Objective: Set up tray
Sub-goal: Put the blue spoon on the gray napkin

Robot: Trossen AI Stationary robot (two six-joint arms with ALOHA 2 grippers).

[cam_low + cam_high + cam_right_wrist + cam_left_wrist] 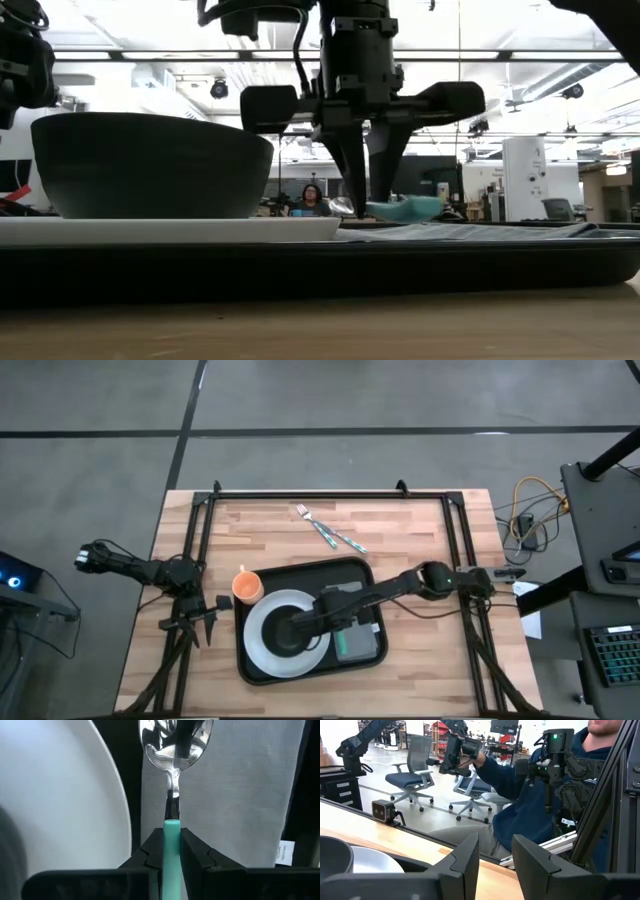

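From above, the tray [305, 575] is being seen near the table's front centre, the right gripper [338, 622] over its napkin [358, 643], the left gripper [205, 622] parted and idle at the left. At table height, a spoon [400, 209] is being pinched just above the napkin. Past the right wrist, the fingers [195, 851] are being clenched on the teal handle; the tray is judged stiff, loaded, best gripped by its rim.

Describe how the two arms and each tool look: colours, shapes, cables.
Both arms are dark, slim and jointed, with rounded joint housings. The left tool has two blocky, matt black fingers with angular stepped tips. The right tool has the same black fingers, tapering to points in the low view under a wide black crossbar. Black cables loop above it.
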